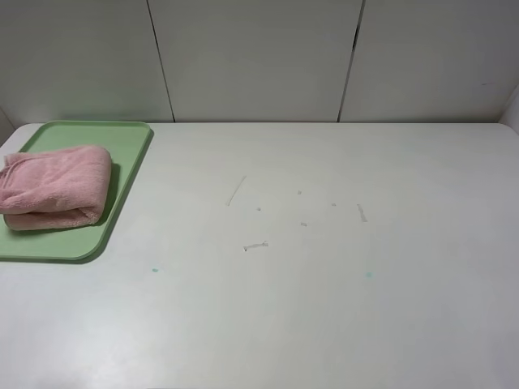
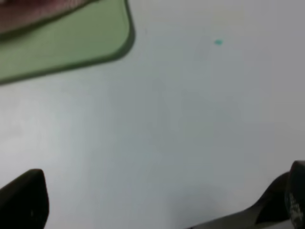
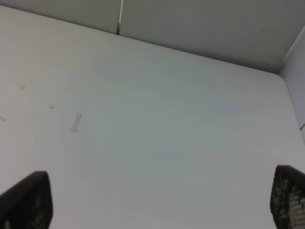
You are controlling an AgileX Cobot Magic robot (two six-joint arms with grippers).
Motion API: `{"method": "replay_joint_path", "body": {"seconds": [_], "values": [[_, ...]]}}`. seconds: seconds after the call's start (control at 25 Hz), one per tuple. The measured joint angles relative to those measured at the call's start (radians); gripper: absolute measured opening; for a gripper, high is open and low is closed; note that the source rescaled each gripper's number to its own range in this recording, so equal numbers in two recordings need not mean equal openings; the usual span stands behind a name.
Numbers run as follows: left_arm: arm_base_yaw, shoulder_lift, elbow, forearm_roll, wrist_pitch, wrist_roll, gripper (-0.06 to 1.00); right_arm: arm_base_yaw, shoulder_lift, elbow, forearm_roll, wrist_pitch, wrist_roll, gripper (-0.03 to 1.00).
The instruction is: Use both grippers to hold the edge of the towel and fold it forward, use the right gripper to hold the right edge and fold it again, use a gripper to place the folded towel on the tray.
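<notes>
Both grippers hang with jaws spread wide, holding nothing: the left gripper [image 2: 157, 200] above bare table [image 1: 324, 308] near the tray's corner, the right gripper [image 3: 157, 200] over the table. The folded pink towel [image 1: 55, 186] lies on the green tray [image 1: 122, 142] at about ten o'clock in the high view.

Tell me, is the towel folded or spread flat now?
Folded: the towel lies as a thick layered bundle on the tray, covering only part of it.
</notes>
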Motion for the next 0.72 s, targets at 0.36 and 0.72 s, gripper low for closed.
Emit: {"method": "replay_joint_path", "body": {"seconds": [0.36, 0.72], "values": [[-0.021, -0.22, 0.0, -0.005, 0.0, 0.006, 1.0, 0.0, 0.0, 0.0, 0.0, 0.0, 0.0, 1.0], [-0.021, -0.346, 0.005, -0.013, 0.002, 0.018, 1.0, 0.0, 0.0, 0.0, 0.0, 0.0, 0.0, 1.0]]}}
